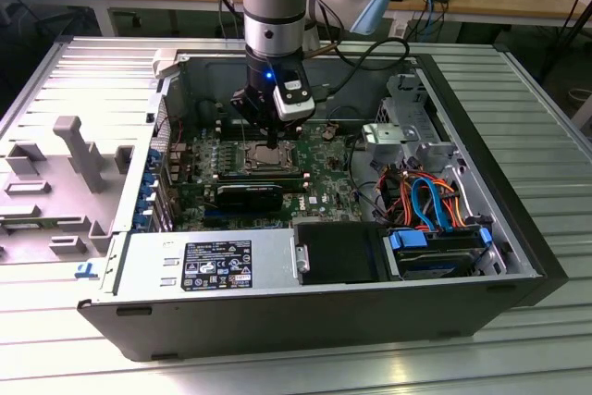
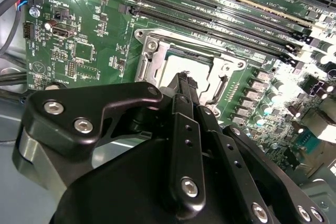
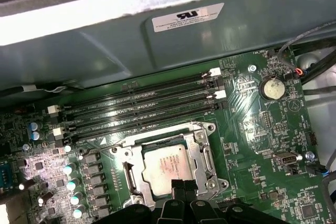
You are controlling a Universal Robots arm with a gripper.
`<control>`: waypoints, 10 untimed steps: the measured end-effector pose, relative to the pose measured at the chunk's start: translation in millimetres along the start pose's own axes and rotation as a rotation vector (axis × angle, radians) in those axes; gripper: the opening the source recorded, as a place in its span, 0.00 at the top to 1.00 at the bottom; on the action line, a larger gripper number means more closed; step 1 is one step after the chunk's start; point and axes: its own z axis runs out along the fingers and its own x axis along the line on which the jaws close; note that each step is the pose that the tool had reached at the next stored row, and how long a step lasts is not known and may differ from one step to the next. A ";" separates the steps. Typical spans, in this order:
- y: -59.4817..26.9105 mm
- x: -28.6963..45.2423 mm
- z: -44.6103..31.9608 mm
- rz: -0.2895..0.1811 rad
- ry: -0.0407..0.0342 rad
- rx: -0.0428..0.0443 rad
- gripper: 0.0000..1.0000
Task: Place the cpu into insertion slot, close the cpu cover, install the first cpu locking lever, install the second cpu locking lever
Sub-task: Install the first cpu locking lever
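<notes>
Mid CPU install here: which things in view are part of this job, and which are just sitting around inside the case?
Job things:
- cpu, seated in the socket
- insertion slot
- cpu cover, closed flat around the chip
- pincer, tips right above the socket edge

Just lying about:
- memory slots
- coin battery
- power supply
- coloured cables

The exterior view looks down at an angle from above and in front of the open computer case (image 1: 305,321). Both wrist views face down, close over the motherboard (image 2: 94,35) (image 3: 262,145), sharing the insertion slot (image 2: 191,61) (image 3: 165,166)
</notes>
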 end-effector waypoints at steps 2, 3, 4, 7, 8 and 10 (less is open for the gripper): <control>0.0 0.0 -0.1 -0.012 -0.0001 -0.0002 0.89; 0.0 0.0 -0.1 -0.014 -0.0001 -0.0004 0.89; 0.0 0.0 -0.1 -0.016 -0.0001 -0.0004 0.89; 0.0 0.0 0.0 -0.023 -0.0002 -0.0009 0.89; 0.0 0.0 0.0 -0.025 -0.0002 -0.0009 0.89; 0.0 0.0 0.0 -0.029 -0.0003 -0.0010 0.89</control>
